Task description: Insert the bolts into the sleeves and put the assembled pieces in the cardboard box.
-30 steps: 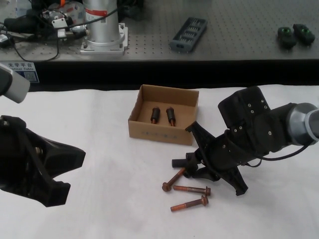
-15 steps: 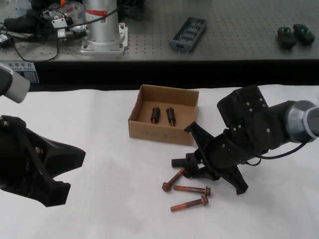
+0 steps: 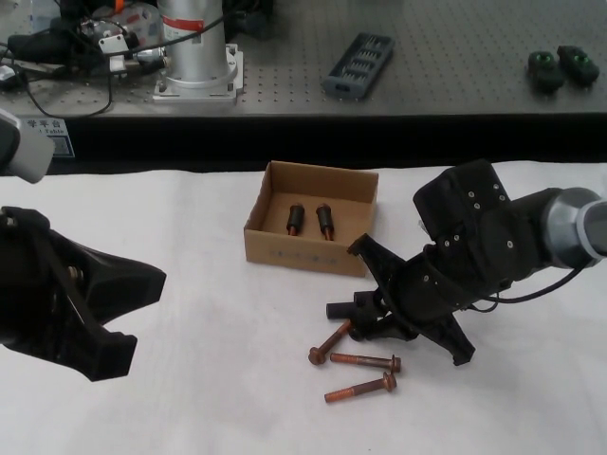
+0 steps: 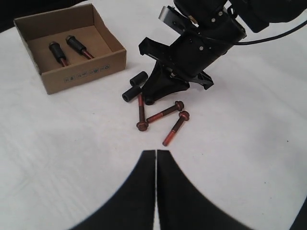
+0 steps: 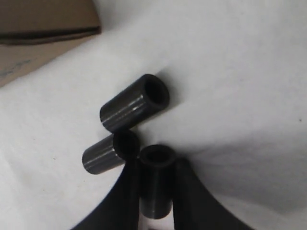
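Just below the box (image 3: 303,254) at mid-frame, right gripper (image 5: 156,164) pinching one black sleeve (image 5: 156,189), two more sleeves (image 5: 134,103) lying just beside it. Three rusty bolts (image 3: 365,365) loose at lower centre, bare white cloth (image 3: 218,379) open all round. Left gripper (image 4: 157,154) at lower left, fingers pressed together, well apart from everything. Two assembled pieces (image 3: 310,220) lying side by side in the box.

My left gripper (image 4: 156,152) hangs over the bench's near left corner, fingers pressed together. My right arm (image 3: 531,237) extends in from the right edge, wrist angled down. My right gripper (image 5: 157,165) appears clamped on one sleeve (image 5: 156,191).
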